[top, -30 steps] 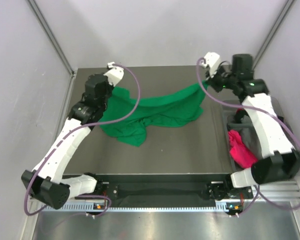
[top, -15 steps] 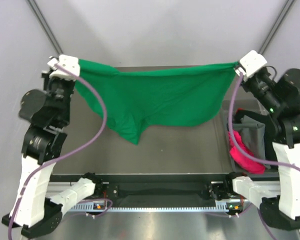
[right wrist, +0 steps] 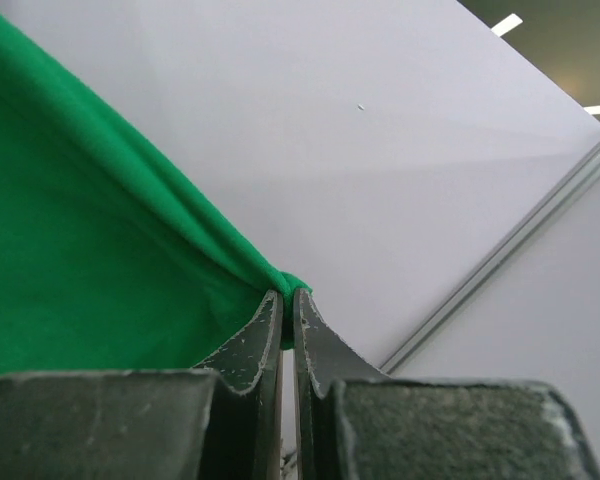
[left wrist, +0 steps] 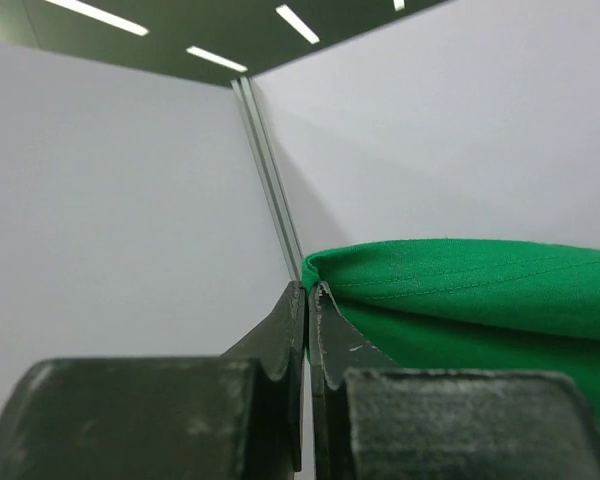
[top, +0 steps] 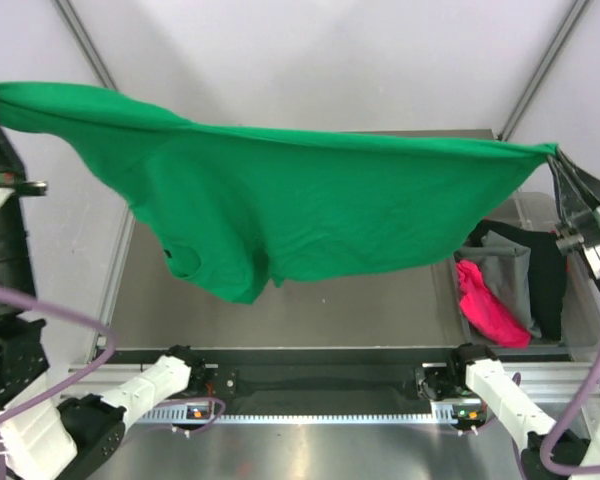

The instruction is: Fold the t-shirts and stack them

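A bright green t-shirt [top: 320, 200] hangs spread wide in the air above the table, held by two corners of one edge. My left gripper [left wrist: 307, 290] is shut on its left corner, the green cloth [left wrist: 480, 290] pinched at the fingertips. My right gripper [right wrist: 286, 295] is shut on the right corner, where the cloth [right wrist: 80, 250] bunches between the tips. The upper edge runs taut from the far left to the right of the top view. The body sags below, lowest at the left centre. Both grippers are high, near the side walls.
At the table's right side lies a pile of other t-shirts: magenta-pink [top: 485, 305], grey [top: 500, 255] and black [top: 545, 280]. The dark table top [top: 360, 310] shows under the hanging shirt. White walls with metal posts [top: 545, 65] close in three sides.
Both arms rose and swung outward. The green shirt came off the table, where it lay crumpled, and now hangs stretched between the grippers.
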You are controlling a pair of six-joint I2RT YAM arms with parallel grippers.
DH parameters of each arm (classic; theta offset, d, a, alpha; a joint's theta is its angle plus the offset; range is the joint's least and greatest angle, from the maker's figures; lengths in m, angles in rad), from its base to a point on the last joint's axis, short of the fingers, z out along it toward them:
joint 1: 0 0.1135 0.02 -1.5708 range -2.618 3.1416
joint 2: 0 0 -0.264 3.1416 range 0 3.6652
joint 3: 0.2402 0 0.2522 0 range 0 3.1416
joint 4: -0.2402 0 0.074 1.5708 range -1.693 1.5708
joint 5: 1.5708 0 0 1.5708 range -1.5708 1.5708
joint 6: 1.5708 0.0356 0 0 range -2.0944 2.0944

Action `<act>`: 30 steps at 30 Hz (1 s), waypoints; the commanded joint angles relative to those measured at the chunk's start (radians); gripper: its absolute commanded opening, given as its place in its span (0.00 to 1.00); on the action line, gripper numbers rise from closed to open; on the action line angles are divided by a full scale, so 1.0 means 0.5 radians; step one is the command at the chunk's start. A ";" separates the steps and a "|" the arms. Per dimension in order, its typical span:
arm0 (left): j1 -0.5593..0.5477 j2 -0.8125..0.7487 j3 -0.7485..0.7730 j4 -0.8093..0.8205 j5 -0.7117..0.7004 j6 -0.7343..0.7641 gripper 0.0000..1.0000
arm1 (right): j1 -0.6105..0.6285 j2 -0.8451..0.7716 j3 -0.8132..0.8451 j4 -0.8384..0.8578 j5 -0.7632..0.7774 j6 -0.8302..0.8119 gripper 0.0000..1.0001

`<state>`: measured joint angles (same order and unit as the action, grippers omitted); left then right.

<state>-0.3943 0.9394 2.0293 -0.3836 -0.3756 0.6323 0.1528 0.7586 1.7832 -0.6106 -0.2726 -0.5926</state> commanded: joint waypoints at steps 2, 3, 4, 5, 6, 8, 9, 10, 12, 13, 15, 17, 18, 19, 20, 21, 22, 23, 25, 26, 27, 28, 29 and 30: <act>0.012 0.094 0.221 0.077 -0.037 0.088 0.00 | -0.020 -0.078 -0.023 -0.120 0.039 0.053 0.00; 0.012 0.097 0.206 0.068 -0.031 0.128 0.00 | -0.023 -0.087 -0.041 -0.117 0.048 0.050 0.00; 0.012 0.109 0.191 0.025 -0.028 0.143 0.00 | -0.023 -0.097 -0.096 -0.113 0.054 0.044 0.00; 0.009 0.112 0.133 -0.003 -0.019 0.195 0.00 | -0.023 -0.106 -0.124 -0.110 0.060 0.041 0.00; 0.012 0.112 0.081 -0.027 -0.025 0.235 0.00 | -0.020 -0.112 -0.161 -0.107 0.073 0.041 0.00; 0.012 0.100 -0.149 -0.055 -0.049 0.300 0.00 | -0.023 -0.103 -0.302 -0.068 0.094 0.038 0.00; 0.012 0.082 -0.241 -0.055 -0.053 0.382 0.00 | -0.020 -0.094 -0.351 -0.052 0.112 0.035 0.00; 0.012 0.073 -0.345 -0.046 -0.065 0.435 0.00 | -0.023 -0.081 -0.454 -0.031 0.119 0.035 0.00; 0.009 0.048 -0.646 0.012 -0.074 0.518 0.00 | -0.023 -0.023 -0.556 0.027 0.113 0.038 0.00; 0.012 0.048 -0.832 0.034 -0.071 0.530 0.00 | -0.023 -0.002 -0.669 0.049 0.100 0.047 0.00; 0.009 0.066 -1.002 0.071 -0.047 0.527 0.00 | -0.023 0.081 -0.786 0.144 0.073 0.068 0.00; 0.012 0.106 -1.232 0.183 -0.049 0.518 0.00 | -0.023 0.176 -0.967 0.263 0.042 0.087 0.00; 0.015 0.176 -1.306 0.266 -0.068 0.521 0.00 | -0.023 0.213 -1.029 0.312 0.018 0.090 0.00; 0.018 0.219 -1.434 0.340 -0.080 0.521 0.00 | -0.023 0.256 -1.145 0.365 0.008 0.093 0.00; 0.058 0.274 -1.484 0.401 -0.071 0.530 0.00 | -0.023 0.353 -1.188 0.465 0.005 0.093 0.00; 0.083 0.403 -1.518 0.527 -0.053 0.518 0.00 | -0.023 0.412 -1.225 0.503 -0.013 0.090 0.00; 0.113 0.477 -1.543 0.576 -0.028 0.497 0.00 | -0.020 0.546 -1.274 0.573 -0.019 0.078 0.00; 0.174 0.556 -1.531 0.626 -0.007 0.463 0.00 | -0.017 0.614 -1.296 0.610 -0.022 0.078 0.00; 0.227 0.817 -1.433 0.702 0.033 0.371 0.00 | -0.008 0.759 -1.296 0.666 -0.044 0.056 0.00; 0.267 0.912 -1.393 0.736 0.027 0.358 0.00 | 0.004 0.914 -1.278 0.681 -0.047 0.047 0.00; 0.279 1.086 -1.356 0.752 0.015 0.343 0.00 | 0.004 1.004 -1.250 0.693 -0.056 0.047 0.00; 0.288 1.173 -1.280 0.879 0.015 0.337 0.00 | 0.007 1.087 -1.226 0.718 -0.050 0.053 0.00; 0.307 1.259 -1.243 0.917 0.012 0.337 0.00 | 0.001 1.233 -1.226 0.830 -0.038 0.056 0.00; 0.310 1.418 -1.203 0.963 -0.003 0.334 0.00 | 0.001 1.305 -1.235 0.895 -0.013 0.053 0.00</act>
<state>-0.2565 1.5444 1.3346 -0.1158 -0.3706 0.8307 0.1551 1.3247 1.1221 -0.3355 -0.2775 -0.5648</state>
